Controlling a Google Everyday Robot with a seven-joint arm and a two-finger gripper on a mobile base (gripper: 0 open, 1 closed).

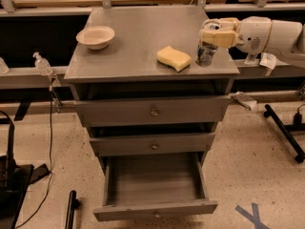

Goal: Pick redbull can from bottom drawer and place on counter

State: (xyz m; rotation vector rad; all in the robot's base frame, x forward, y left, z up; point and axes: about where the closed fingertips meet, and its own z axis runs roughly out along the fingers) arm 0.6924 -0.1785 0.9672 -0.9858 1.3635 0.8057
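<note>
Redbull can [206, 55] upright over the right-front part of the counter [138, 37], just beside sponge [174, 58]; gripper [209, 39] clamped on its top; bottom drawer [155, 209] open; best to lower straight, seat base flat, keep off edge and sponge, then let go.

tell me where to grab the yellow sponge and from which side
Probably across its narrow width at mid-length, from above: the sponge lies flat on the counter. The gripper is close beside it, over the redbull can.
</note>
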